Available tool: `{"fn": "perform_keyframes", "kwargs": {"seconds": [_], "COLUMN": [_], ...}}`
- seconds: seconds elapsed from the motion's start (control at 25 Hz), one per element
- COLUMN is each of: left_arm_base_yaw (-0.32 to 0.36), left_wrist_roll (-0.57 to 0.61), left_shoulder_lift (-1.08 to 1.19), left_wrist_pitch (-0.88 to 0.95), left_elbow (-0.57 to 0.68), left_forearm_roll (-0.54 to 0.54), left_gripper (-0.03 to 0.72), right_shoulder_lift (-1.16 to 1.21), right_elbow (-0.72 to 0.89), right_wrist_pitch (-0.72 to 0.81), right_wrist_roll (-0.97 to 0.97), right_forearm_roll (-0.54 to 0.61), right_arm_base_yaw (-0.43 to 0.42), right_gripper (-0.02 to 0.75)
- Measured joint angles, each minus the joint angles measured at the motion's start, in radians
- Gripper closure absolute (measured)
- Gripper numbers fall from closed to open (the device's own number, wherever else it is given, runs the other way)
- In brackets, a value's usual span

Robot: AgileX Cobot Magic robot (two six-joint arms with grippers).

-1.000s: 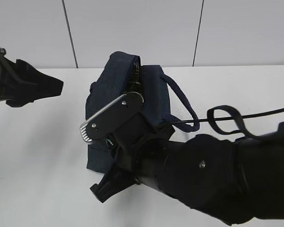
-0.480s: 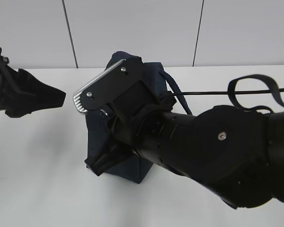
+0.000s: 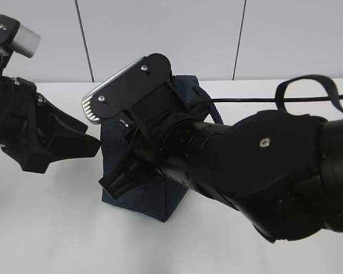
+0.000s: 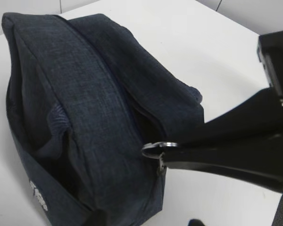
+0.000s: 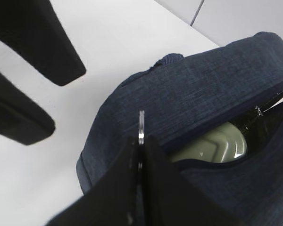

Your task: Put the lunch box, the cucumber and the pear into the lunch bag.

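Lunch bag (image 3: 140, 191) on white table (image 3: 51, 228)

Lunch box (image 5: 216, 143): only a sliver of pale lid shows through the lunch bag (image 5: 217, 89) opening. Right arm (image 3: 263, 171) hides most of the bag in exterior view.

Looks like a lab or robot test cell: plain white surface (image 3: 46, 240), bare pale wall panels (image 3: 160, 34) with dark seams behind, two black robot arms (image 3: 257, 165) over the workspace (cable and strap trailing at right).
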Motion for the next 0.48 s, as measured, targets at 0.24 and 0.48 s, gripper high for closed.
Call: {"fn": "perform_keyframes", "kwargs": {"seconds": [0.24,0.48], "left_arm_base_yaw": [0.057,0.057], "left_wrist_roll": [0.261,0.337], "left_shoulder_lift": [0.104,0.179], "left_wrist_pitch": [0.060,0.042], "left_elbow": [0.000,0.000], "left_forearm_roll": [-0.118,-0.176], "left_gripper": [0.373,0.373], "right_shoulder_lift": [0.000,0.000], "right_elbow": [0.000,0.000], "right_wrist_pitch": [-0.001,-0.001], "right_wrist_roll": [-0.004,-0.004], "right_forearm_roll": [0.005,0.005], "right_arm_base_yaw": [0.000,0.000], "right_gripper": [0.738,0.738]}}
